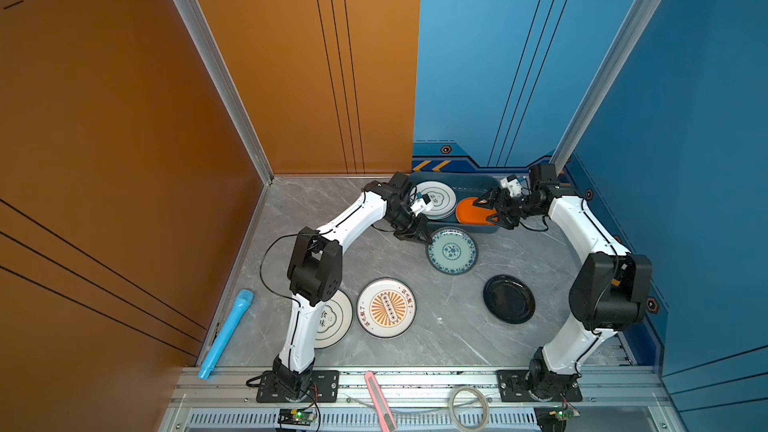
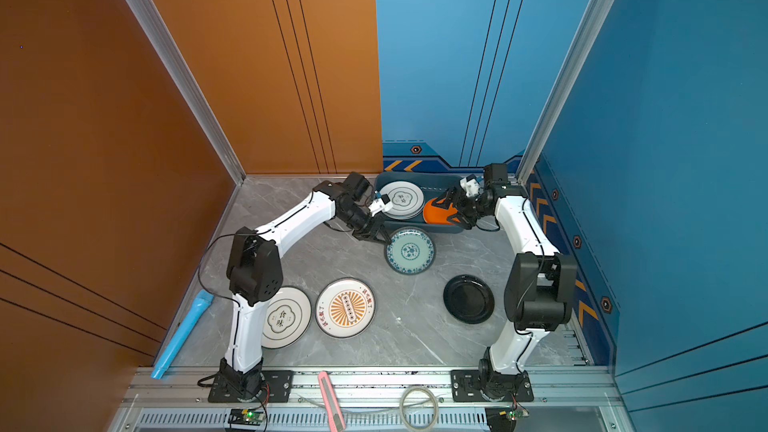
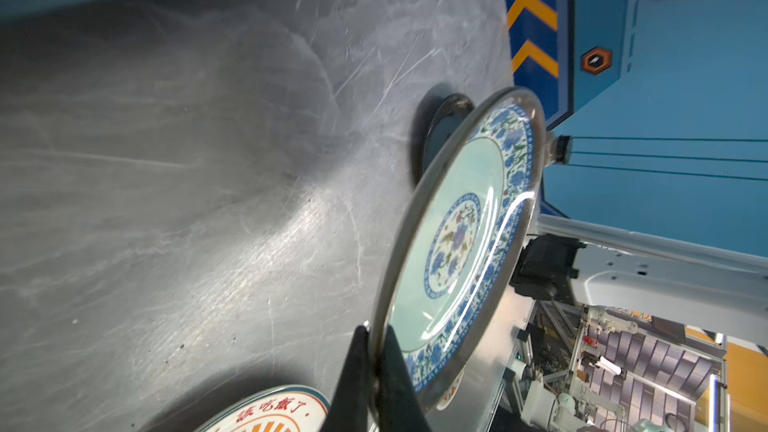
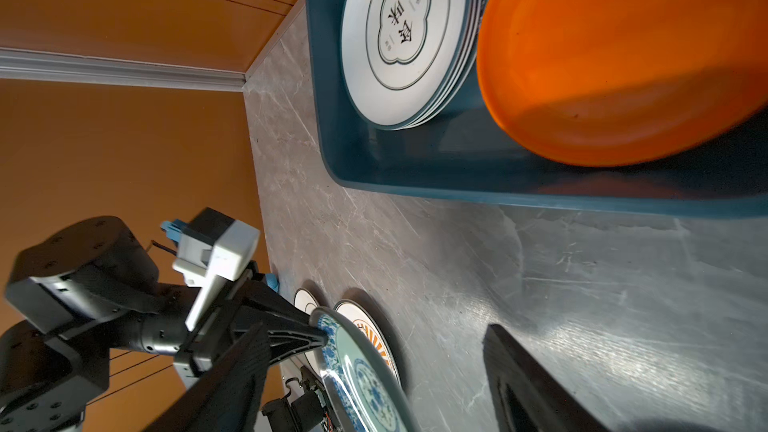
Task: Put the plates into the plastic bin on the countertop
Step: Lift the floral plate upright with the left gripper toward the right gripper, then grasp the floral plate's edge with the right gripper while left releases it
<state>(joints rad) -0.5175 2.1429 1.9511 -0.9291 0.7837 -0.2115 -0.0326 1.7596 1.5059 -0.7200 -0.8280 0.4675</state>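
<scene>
Counter: grey marble-look slab (image 1: 457,338) with thin white veins; an aluminium rail ran along its lower edge in both top views.
Room: orange walls (image 1: 124,118) at left and upper middle, blue walls (image 1: 685,118) at right.
Bin: dark teal plastic tub (image 1: 465,185) with rounded corners, at the upper middle of the counter, near the back wall.
In the bin: a stack (image 1: 436,199) of white plates in its left half, an orange plate (image 1: 467,210) in its right half.
Left gripper: (image 1: 427,238) pinched the rim of the teal plate (image 1: 451,250), just below the bin in frame.
Right gripper: (image 1: 487,209) hung over the orange plate, jaws spread wide.
Loose plates: sunburst plate (image 1: 386,307) at lower middle, a white plate (image 2: 286,317) beside it partly under the left arm, black plate (image 1: 509,299) at lower right, all flat on the counter.
Left wrist view only: the teal plate (image 3: 453,243) was tilted and glossy, with a blue floral border and centre medallion, its rim between black fingers (image 3: 353,380).
Right wrist view only: the stack (image 4: 407,35) showed several rims under a top plate bearing a black quatrefoil. The orange plate (image 4: 602,56) was plain and smooth, its edge blurred.
</scene>
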